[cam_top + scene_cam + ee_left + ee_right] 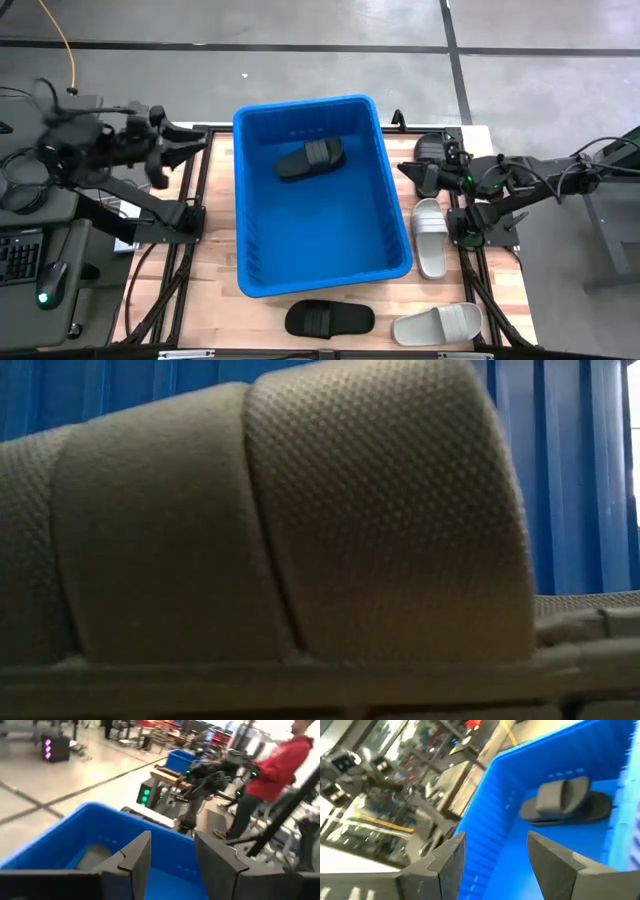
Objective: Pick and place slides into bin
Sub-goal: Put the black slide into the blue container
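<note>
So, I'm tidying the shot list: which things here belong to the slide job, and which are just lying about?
Job:
- bin
- black slide in the bin
- black slide in front of the bin
- grey slide in front of the bin
- grey slide right of the bin
- black slide by the right gripper

Lying about:
- keyboard
- mouse
- person in red
</note>
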